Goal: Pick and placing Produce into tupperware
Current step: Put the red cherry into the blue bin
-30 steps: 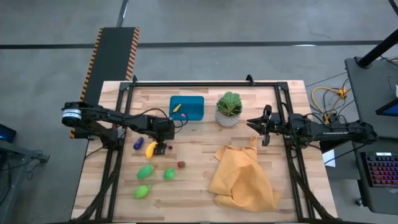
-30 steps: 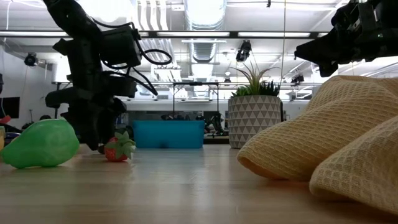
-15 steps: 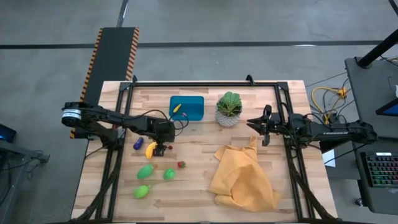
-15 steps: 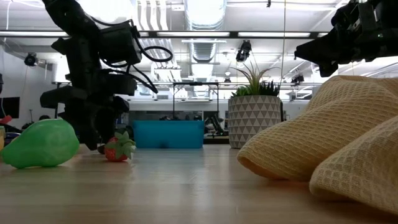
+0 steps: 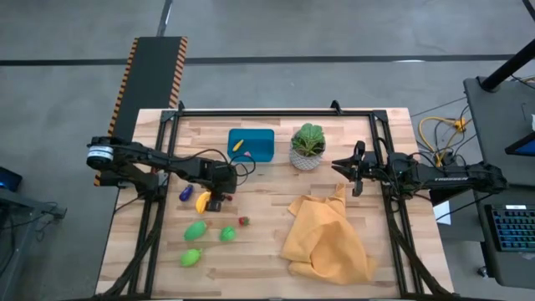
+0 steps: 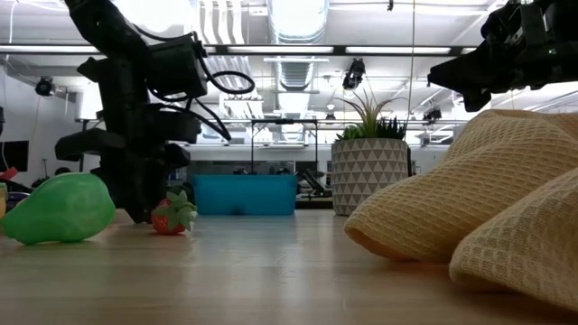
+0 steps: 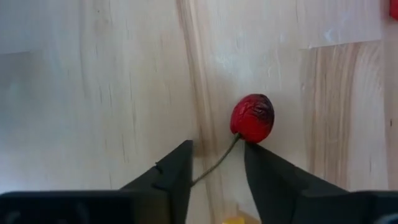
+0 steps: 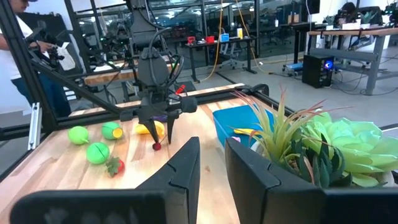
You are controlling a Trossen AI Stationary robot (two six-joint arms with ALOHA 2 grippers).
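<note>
**Left gripper poised over a cherry's stem**

Beside the yellow banana (image 5: 202, 200), the left gripper (image 5: 216, 201) points straight down at the table, its fingers apart and straddling the thin stem of a small red cherry (image 7: 252, 117). Approaching by the stem looks deliberate: the fruit itself is tiny and round, and would likely roll or squirt away if pinched. The fingertips seem to be at or just above the wood, with the stem running between them.

The teal tupperware (image 5: 252, 144) sits near the back of the table, already holding one yellow piece (image 5: 238, 145). A purple piece (image 5: 185, 193) lies just beside the banana, three green pieces (image 5: 196, 229) rest toward the front edge, and a strawberry (image 5: 244, 221) sits near them.

Nothing blocks the short path from cherry to container. The potted plant (image 5: 308, 147) stands next to the tupperware, and a crumpled yellow cloth (image 5: 327, 237) lies well apart on the right.

The right gripper (image 5: 342, 166) hovers beside the plant, fingers slightly parted, holding nothing.
</note>
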